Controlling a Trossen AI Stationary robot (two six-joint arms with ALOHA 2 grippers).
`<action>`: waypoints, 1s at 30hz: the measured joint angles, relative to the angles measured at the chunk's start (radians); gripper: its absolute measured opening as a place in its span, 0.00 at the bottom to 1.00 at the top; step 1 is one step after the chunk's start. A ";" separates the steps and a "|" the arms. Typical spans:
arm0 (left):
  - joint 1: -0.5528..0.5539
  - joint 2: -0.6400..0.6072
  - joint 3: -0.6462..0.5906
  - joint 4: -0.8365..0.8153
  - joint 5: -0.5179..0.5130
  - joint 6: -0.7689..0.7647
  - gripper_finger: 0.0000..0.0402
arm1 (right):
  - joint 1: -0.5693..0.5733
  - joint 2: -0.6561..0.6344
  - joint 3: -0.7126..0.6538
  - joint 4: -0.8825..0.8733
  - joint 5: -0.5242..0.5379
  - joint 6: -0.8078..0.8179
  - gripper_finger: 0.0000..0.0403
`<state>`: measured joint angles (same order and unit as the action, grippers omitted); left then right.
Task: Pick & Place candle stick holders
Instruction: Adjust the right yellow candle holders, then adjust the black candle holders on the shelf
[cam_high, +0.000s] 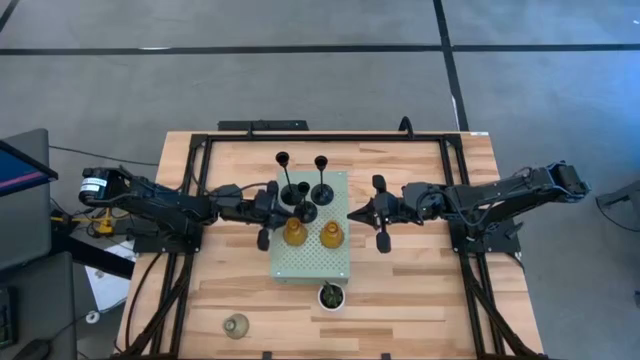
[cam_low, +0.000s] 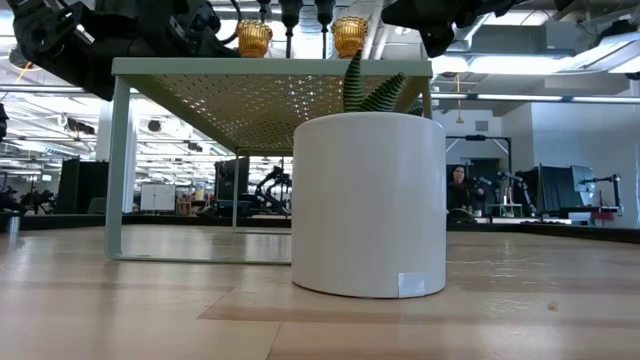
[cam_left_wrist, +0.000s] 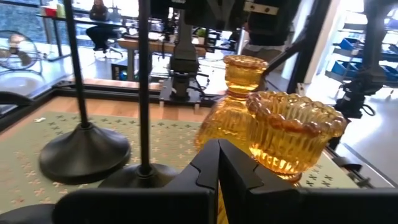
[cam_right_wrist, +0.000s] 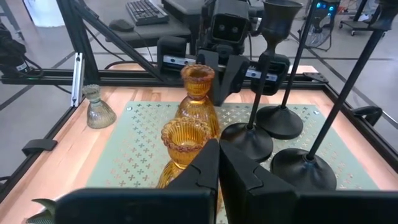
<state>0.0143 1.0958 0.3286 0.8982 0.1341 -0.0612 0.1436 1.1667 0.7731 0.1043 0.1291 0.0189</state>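
Three black candle stick holders (cam_high: 305, 195) with round bases and thin stems stand on the pale green perforated board (cam_high: 310, 262). Two amber glass holders (cam_high: 294, 233) (cam_high: 331, 236) stand on the board's near half. The clear-grey glass holder (cam_high: 236, 325) stands on the table at the near left. My left gripper (cam_high: 280, 206) is shut and empty at the board's left edge, level with the black bases (cam_left_wrist: 84, 152) and close to the amber holders (cam_left_wrist: 292, 134). My right gripper (cam_high: 352, 214) is shut and empty at the board's right edge, pointing at the amber holders (cam_right_wrist: 185, 146).
A small green plant in a white pot (cam_high: 331, 296) stands just in front of the board and fills the middle of the low view (cam_low: 370, 205). The board stands raised on thin legs (cam_low: 118, 170). Black frame rails (cam_high: 190, 200) run along the table's left and right sides.
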 joint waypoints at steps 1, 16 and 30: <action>0.000 0.000 0.000 0.000 0.007 0.000 0.01 | 0.000 0.000 0.000 0.000 0.000 0.000 0.00; -0.007 -0.001 0.000 -0.039 0.032 -0.030 0.01 | 0.000 0.000 0.000 -0.022 0.000 0.000 0.00; -0.007 -0.135 -0.002 -0.223 -0.053 0.029 0.01 | -0.106 0.000 0.000 -0.023 -0.097 -0.003 0.00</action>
<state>0.0074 0.9611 0.3271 0.6749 0.0815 -0.0324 0.0379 1.1667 0.7731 0.0818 0.0322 0.0162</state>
